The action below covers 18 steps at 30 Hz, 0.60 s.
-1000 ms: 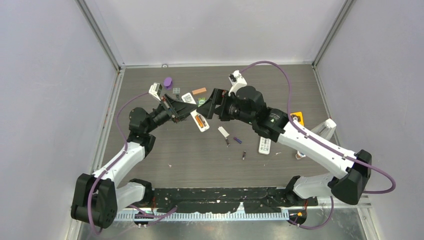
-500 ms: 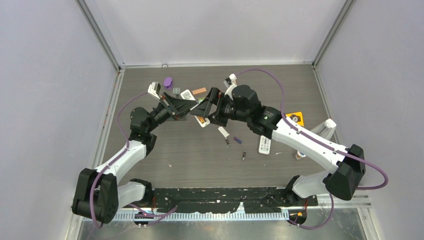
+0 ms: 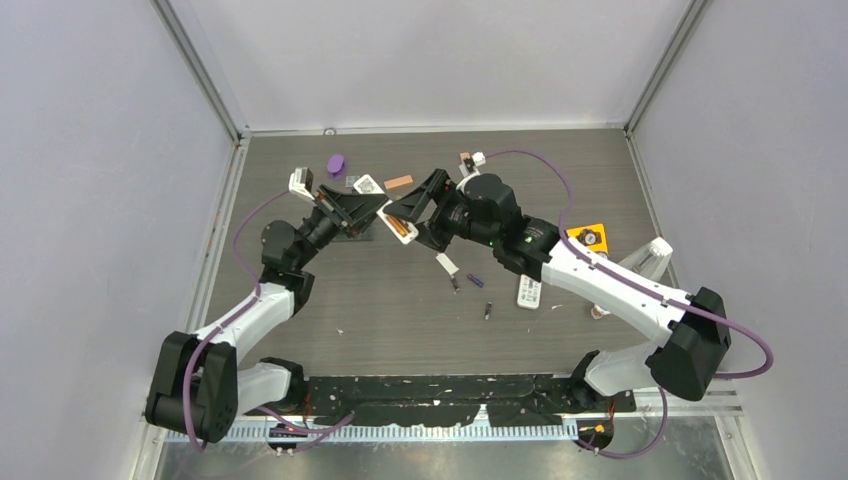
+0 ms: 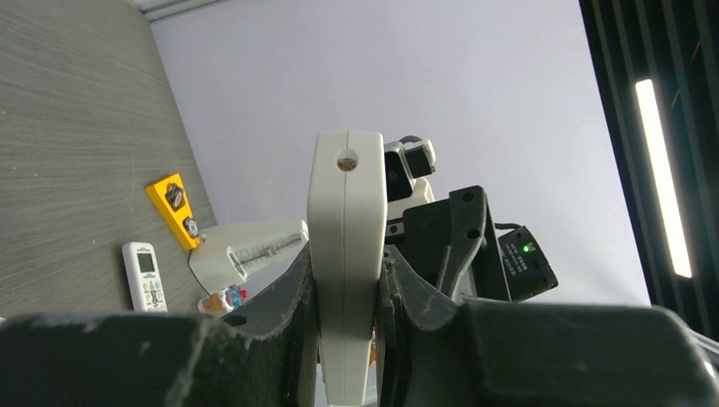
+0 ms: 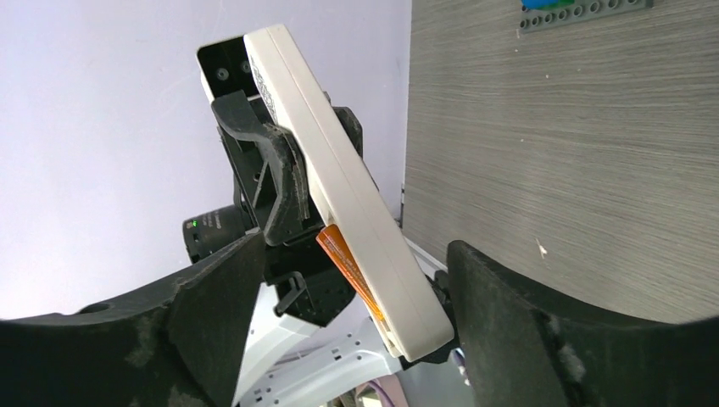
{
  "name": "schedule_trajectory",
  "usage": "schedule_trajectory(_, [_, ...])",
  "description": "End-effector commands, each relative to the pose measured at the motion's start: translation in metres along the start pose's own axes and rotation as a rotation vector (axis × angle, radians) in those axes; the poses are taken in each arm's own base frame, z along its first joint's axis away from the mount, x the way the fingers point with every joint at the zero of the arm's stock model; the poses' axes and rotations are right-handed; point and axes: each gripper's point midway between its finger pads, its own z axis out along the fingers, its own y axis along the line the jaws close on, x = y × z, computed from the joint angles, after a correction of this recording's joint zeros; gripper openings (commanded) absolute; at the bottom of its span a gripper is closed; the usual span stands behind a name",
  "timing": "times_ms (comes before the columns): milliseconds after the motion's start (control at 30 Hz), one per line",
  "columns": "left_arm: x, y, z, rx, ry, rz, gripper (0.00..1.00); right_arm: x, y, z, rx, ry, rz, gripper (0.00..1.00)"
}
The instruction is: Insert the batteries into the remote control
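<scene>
My left gripper (image 3: 372,208) is shut on a white remote (image 3: 385,210) and holds it tilted above the table; in the left wrist view the remote (image 4: 346,246) stands edge-on between my pads (image 4: 297,288). An orange battery (image 5: 346,263) lies in its open back. My right gripper (image 5: 360,297) is open, its fingers (image 5: 212,305) straddling the remote's lower end (image 5: 398,288) with gaps on both sides; from above it (image 3: 408,222) faces the left gripper. A purple battery (image 3: 474,280) and two dark batteries (image 3: 456,286) (image 3: 487,311) lie on the table.
A white battery cover (image 3: 446,263) lies near the loose batteries. A second white remote (image 3: 529,291), a yellow-orange block (image 3: 590,237) and a white wedge-shaped object (image 3: 650,257) are at the right. An orange-tan block (image 3: 399,181) and a purple object (image 3: 336,163) lie at the back.
The left gripper has carried the remote slightly back. The right gripper has followed it the same way, staying open around the remote's end.
</scene>
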Motion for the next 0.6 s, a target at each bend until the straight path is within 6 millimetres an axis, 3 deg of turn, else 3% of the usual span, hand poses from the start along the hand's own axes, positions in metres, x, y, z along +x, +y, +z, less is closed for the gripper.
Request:
schedule_trajectory(0, [-0.004,-0.021,0.0,0.086,-0.035,0.042,0.0,-0.011,0.02,0.002,-0.062,-0.044,0.044,0.8])
schedule_trajectory(233, [-0.004,-0.022,0.001,0.086,-0.038,0.039,0.0,-0.009,0.022,0.006,-0.066,-0.027,0.037,0.64])
schedule_trajectory(567, [-0.002,-0.019,0.001,0.073,-0.031,0.037,0.0,-0.007,0.019,0.012,-0.051,-0.013,0.026,0.65])
